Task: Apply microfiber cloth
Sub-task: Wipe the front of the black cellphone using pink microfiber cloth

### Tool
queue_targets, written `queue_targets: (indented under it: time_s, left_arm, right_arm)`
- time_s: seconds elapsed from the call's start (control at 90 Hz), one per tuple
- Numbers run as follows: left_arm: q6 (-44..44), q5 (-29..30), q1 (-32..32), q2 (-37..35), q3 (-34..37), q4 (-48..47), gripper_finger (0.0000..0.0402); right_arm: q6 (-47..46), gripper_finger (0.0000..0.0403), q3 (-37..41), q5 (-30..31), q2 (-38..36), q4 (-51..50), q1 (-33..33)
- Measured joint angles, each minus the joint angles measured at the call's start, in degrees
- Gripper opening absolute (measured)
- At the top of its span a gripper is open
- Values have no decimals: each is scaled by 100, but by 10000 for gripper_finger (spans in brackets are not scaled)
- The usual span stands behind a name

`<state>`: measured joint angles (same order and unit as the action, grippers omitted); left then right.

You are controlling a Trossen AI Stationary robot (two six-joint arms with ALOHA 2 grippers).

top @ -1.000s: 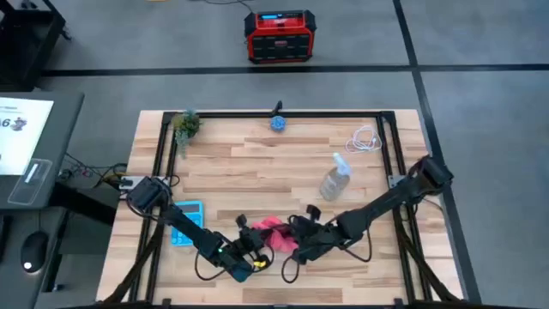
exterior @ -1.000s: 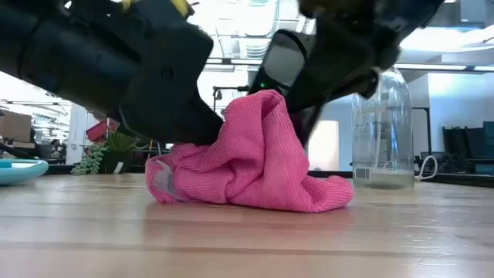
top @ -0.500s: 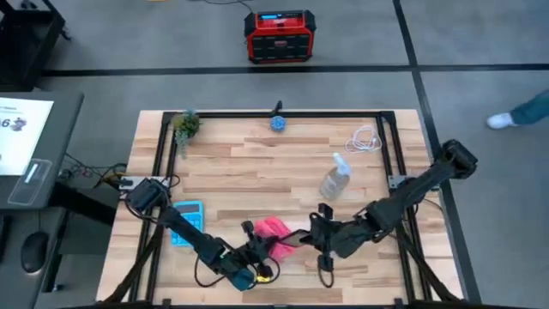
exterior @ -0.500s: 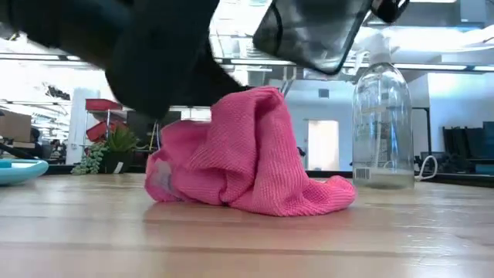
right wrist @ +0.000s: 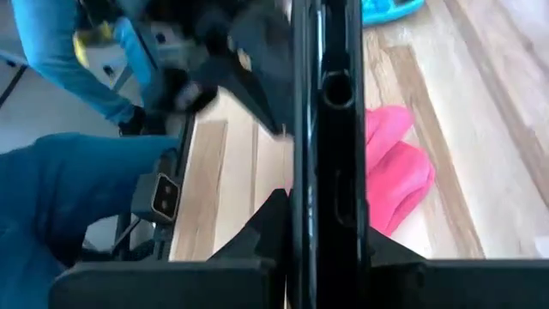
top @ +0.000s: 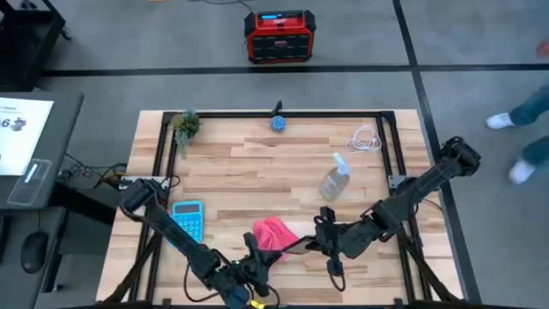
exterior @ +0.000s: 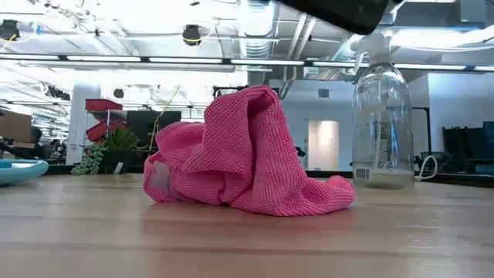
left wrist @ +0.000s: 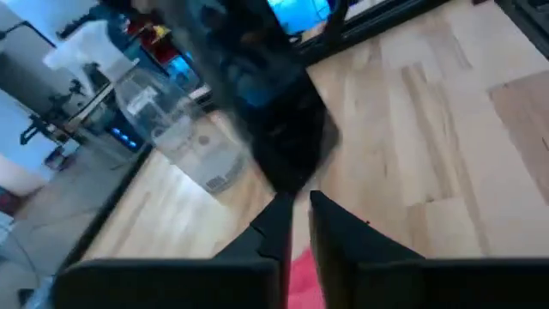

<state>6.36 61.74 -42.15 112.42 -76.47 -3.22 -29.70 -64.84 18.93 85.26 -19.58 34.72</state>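
Note:
The pink microfiber cloth [top: 274, 233] [exterior: 247, 154] lies crumpled in a heap on the wooden table, near the front; no gripper touches it. My right gripper [top: 316, 243] [right wrist: 322, 223] is just right of the cloth and is shut on a black phone [top: 297, 245] [right wrist: 326, 129]. The phone's edge [exterior: 332, 8] shows above the cloth in the low view. My left gripper [top: 255, 257] [left wrist: 298, 219] hovers at the cloth's near side, shut and holding nothing. My right gripper pinches the black phone between its two fingers, one on each flat face, at the end nearest the wrist [right wrist: 324, 202]. The fingers come about level from the table's right and lie along the phone. The phone sticks out past the fingertips toward the cloth, clear of the table.
A clear spray bottle [top: 336, 180] [exterior: 382, 123] stands behind the cloth to the right. A light blue calculator [top: 187, 220] lies at the left. A small plant [top: 185, 124], a blue object [top: 278, 124] and a white cable [top: 366, 140] sit along the far edge. A person's legs [top: 523, 112] show beyond the right edge.
Both grippers have risen off the cloth and out of the low view. My left gripper has drawn back toward the near edge, and my right gripper has carried the phone up and slightly right. The cloth stays heaped in place.

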Motion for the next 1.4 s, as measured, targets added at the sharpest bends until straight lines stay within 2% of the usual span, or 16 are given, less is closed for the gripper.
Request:
queue_targets:
  time_s: [0.222,0.389,0.489,0.622,0.811,0.978,1.167,1.256,1.4]
  left_arm:
    - [1564,-1232,212,-319,-17,-1204,115]
    - [1808,-1369,451,-266,-10,-1311,162]
    - [2053,-1423,637,-266,-10,-1295,173]
    - [2036,-1801,881,-264,7,-1228,174]
    - [1895,-2260,1024,-264,491,-249,174]
    - [1834,-2253,1034,-261,920,684,148]
    - [1697,-2269,1045,-255,940,989,56]
    - [1754,-2276,1041,-255,940,994,15]
    - [2327,-1986,956,-288,938,619,13]
  right_arm:
    - [-23,21,0,-356,471,137,-308]
    - [-25,21,-2,-825,889,260,-578]
    - [-24,21,-2,-985,1117,272,-672]
    - [-23,21,-2,-1015,1275,433,-712]
    - [106,21,-2,-1036,1333,567,-712]
    - [113,21,-2,-1033,1333,655,-713]
    - [146,30,-2,-1002,1331,735,-714]
    - [171,49,4,-970,1331,739,-714]
    - [170,103,0,-893,1276,456,-725]
